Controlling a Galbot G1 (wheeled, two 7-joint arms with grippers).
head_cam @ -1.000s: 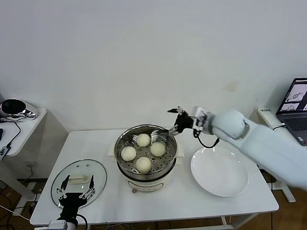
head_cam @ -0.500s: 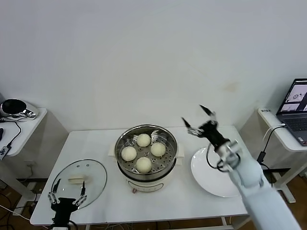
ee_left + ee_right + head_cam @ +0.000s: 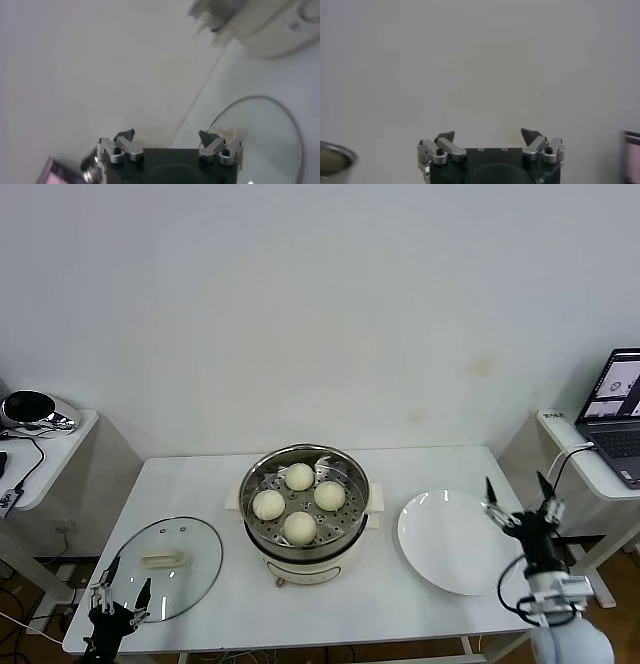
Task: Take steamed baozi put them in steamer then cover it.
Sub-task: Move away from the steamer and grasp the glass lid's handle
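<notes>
In the steamer (image 3: 305, 529), four baozi (image 3: 299, 476)

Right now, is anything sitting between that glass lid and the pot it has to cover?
Nothing visible does. The cover lies flat on the table, left of the steamer, with bare tabletop between them. The steamer's top is open, with only the four steamed baozi inside.

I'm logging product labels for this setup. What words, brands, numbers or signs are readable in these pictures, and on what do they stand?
None can be read.
Laptop at the right edge: its screen shows images and lines, too small to read.
Steamer, its four steamed baozi, cover and white plate: no printing visible.
Silver appliance on the left side table: no label visible.
</notes>
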